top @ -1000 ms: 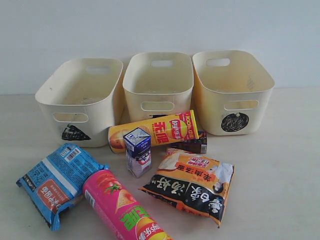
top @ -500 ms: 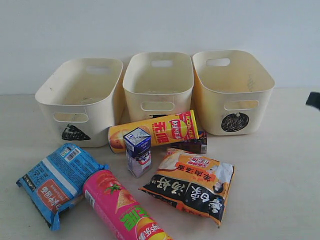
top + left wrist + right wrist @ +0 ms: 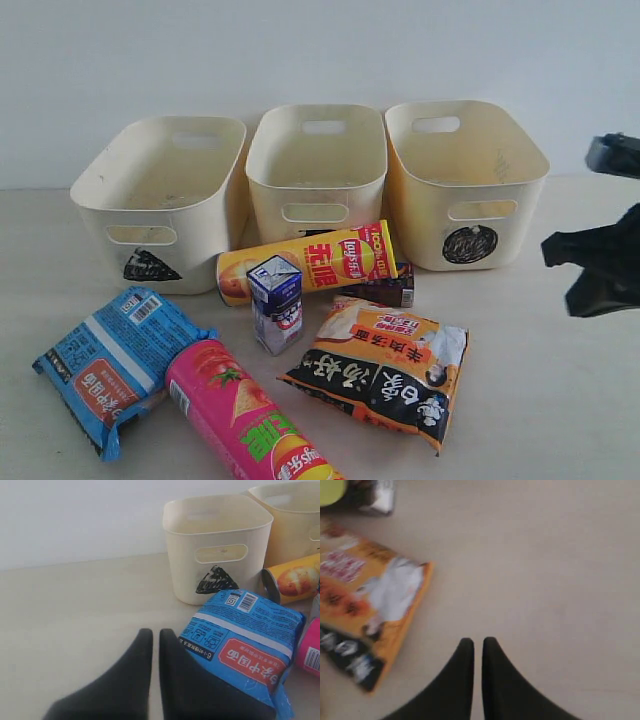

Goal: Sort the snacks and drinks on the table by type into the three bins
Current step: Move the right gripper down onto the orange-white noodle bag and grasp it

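Three cream bins stand in a row at the back: the triangle bin [image 3: 160,200], the middle bin [image 3: 315,165] and the circle bin [image 3: 465,180]. In front of them lie the yellow tube [image 3: 310,262], purple carton [image 3: 276,303], dark brown carton [image 3: 385,290], orange bag [image 3: 380,368], blue packet [image 3: 115,362] and pink tube [image 3: 245,420]. My right gripper [image 3: 575,300] hangs at the right edge, shut and empty [image 3: 478,641], over bare table to the right of the orange bag [image 3: 365,605]. My left gripper [image 3: 156,632] is shut, empty, held up and back from the blue packet [image 3: 245,650].
The pale table [image 3: 540,400] lies bare on the right under the right arm. In the left wrist view the triangle bin [image 3: 215,545] stands beyond the packet, with the yellow tube's end [image 3: 292,580] and pink tube [image 3: 311,650] at the edge. A white wall backs the bins.
The right arm has come into the exterior view from the right edge and moved leftward. None of the snacks, drinks or bins has shifted.
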Robot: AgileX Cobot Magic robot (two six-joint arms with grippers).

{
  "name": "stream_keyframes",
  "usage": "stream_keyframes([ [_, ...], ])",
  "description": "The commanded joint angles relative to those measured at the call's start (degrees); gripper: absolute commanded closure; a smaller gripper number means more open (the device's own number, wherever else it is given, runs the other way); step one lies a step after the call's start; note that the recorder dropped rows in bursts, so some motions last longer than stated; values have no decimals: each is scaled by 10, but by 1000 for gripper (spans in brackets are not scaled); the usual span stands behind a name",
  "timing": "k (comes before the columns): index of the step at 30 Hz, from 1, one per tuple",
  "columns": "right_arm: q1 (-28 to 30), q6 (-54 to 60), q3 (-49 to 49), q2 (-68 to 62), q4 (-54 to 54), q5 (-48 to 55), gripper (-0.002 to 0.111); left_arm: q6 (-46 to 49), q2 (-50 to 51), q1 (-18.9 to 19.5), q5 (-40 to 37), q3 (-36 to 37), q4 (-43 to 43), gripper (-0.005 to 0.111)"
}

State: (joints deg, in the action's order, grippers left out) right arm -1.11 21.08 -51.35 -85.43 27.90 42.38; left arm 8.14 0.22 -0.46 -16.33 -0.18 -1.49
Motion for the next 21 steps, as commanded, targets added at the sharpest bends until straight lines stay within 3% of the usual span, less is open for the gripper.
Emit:
stream_keyframes([
  [1, 0, 169, -13, -29, 185, 92, 106, -4, -2, -1, 1, 2, -1, 102],
  [11, 1, 331, 90, -44, 516, 64, 105, -4, -2, -1, 1, 2, -1, 102],
  [15, 1, 352, 139, -44, 558, 14, 103, -4, -2, -1, 1, 2, -1, 102],
  [20, 1, 352, 153, -63, 570, -24, 55, -4, -2, -1, 1, 2, -1, 102],
  [21, 1, 352, 153, -80, 592, -31, 34, -4, -2, -1, 1, 2, -1, 102],
])
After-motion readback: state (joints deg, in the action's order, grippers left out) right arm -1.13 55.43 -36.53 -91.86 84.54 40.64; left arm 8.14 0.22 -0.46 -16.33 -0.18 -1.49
